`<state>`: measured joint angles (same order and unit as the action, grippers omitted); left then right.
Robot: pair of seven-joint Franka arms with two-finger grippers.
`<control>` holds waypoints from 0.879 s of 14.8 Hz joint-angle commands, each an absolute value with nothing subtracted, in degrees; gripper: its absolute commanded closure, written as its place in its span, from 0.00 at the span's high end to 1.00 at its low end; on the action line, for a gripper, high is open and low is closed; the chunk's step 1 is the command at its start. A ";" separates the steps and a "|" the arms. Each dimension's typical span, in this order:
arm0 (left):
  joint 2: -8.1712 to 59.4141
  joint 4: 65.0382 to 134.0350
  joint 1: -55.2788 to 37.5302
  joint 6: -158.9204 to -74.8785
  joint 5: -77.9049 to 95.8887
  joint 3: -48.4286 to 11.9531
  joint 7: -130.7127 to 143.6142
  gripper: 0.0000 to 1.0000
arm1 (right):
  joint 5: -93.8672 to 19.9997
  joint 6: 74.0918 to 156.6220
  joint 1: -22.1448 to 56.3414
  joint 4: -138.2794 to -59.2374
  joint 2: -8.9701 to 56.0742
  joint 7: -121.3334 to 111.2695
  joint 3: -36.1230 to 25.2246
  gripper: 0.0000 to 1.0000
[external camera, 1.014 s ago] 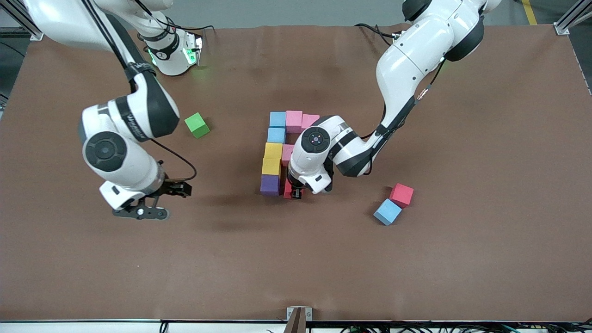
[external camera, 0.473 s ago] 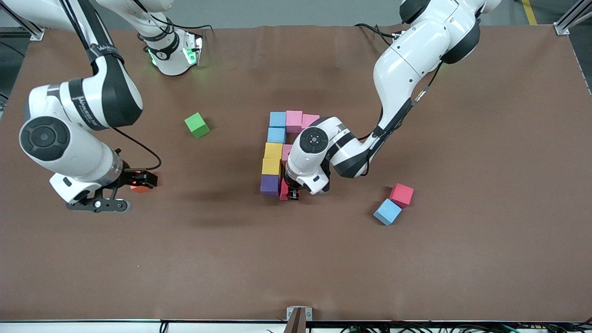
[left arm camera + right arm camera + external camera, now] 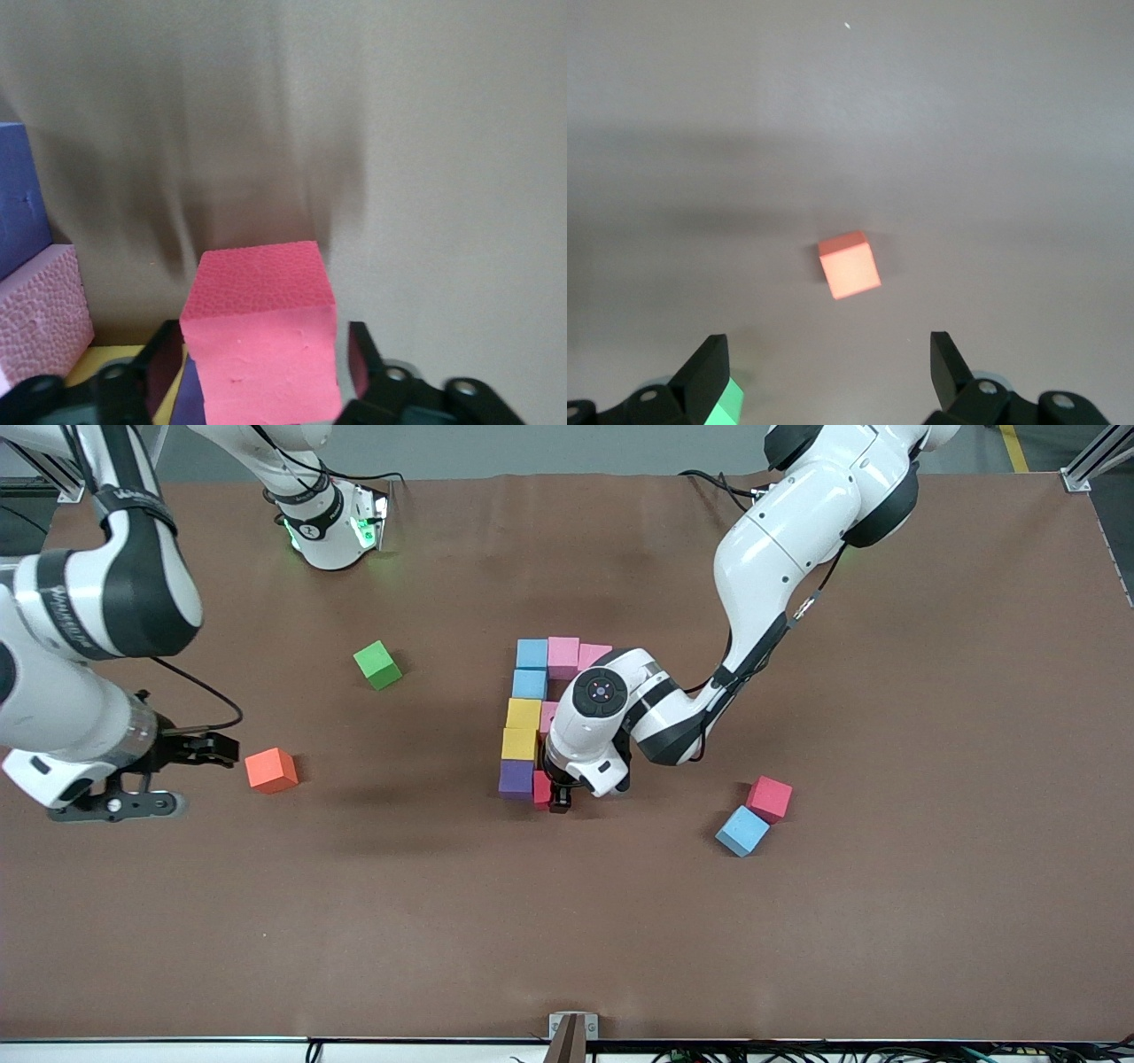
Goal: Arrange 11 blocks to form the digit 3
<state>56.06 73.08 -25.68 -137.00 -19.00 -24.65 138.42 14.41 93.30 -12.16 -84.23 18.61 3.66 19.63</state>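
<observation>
Jaws of the left gripper point(image 3: 558, 804) stand apart around a red block point(image 3: 261, 332) set beside the purple block point(image 3: 516, 779) to start the digit 3's point(image 3: 532, 717) nearest bar, while the right gripper point(image 3: 190, 755) moves spread wide up and away from an orange cube point(image 3: 271, 770) on the brown table point(image 3: 567, 921).

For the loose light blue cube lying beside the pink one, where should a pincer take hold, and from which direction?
Come straight down on the light blue cube and close on the two side faces that run away from the pink cube. It sits turned on the table, one edge near that neighbour, so the wrist should probably rotate to match.
</observation>
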 commanded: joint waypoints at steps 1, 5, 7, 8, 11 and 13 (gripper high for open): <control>55.20 71.63 -26.54 -136.15 -18.11 -23.73 138.08 1.00 | 13.27 91.76 -14.23 -84.11 16.79 0.45 20.57 1.00; 51.69 72.33 -25.84 -132.81 -18.55 -24.26 137.99 1.00 | 13.27 91.93 -14.94 -84.11 16.70 -0.79 20.57 1.00; 49.41 73.91 -25.75 -130.88 -18.37 -24.35 137.99 1.00 | 13.27 91.76 -14.94 -83.85 16.18 -0.79 20.57 1.00; 48.09 74.26 -25.66 -128.08 -18.37 -24.35 137.99 1.00 | 13.27 91.58 -15.03 -83.76 15.48 -1.31 20.57 1.00; 46.23 74.36 -23.04 -120.70 -18.19 -24.43 133.18 1.00 | 13.18 90.01 -15.73 -83.24 14.24 -4.04 20.21 1.00; 45.53 74.62 -19.88 -117.43 -18.19 -25.05 126.42 1.00 | 13.10 87.99 -16.78 -81.48 14.24 -4.65 20.39 1.00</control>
<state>47.79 72.16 -23.42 -119.90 -19.00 -24.52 132.40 14.37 89.85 -14.59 -82.17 15.43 -2.70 19.60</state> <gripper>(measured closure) 0.000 0.000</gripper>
